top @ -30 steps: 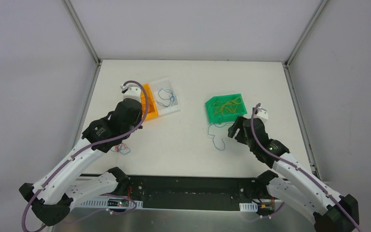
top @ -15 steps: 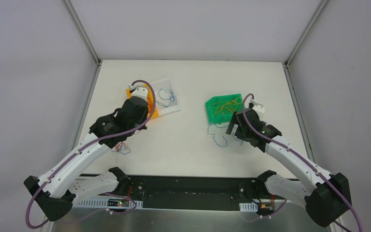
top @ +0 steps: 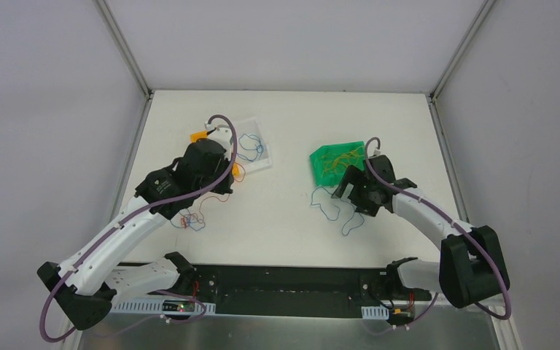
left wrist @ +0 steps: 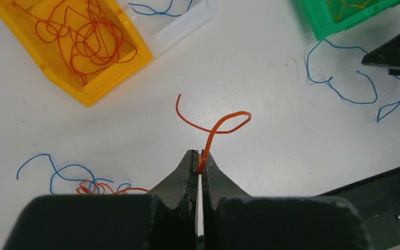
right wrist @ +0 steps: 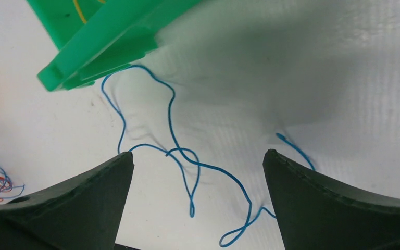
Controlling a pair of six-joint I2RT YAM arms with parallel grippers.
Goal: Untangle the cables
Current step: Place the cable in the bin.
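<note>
SORTING TABLE: Well L of the green bin, the left gripper is pinched tight on one orange wire, which rises from the tips and curls into a loop w/ a free tail. The orange bin, holding a heap of orange wires, sits further L of the green bin, just beyond that gripper. A clear bin w/ a blue strand stands btwn the two coloured bins. A small clump of orange and blue wire also lies L of the green bin, nearer the arm bases, on the white table.

Just beside the green bin's near corner, a long blue wire sprawls loose. The right gripper hangs over it, jaws spread wide, holding nothing.

Key relation: the blue wire's main run leads from the green bin's corner straight toward the gripper and passes btwn the two fingers. A small crossed loop lies about midway in the gap. The R arm is by far the nearer; the L is occupied.

Judgement: the next move is prob. a straight drop and close on that loop. The risk is the thin strand lying flat and slipping under the tips. The sort looks partly done, w/ the clump not yet pulled apart.
</note>
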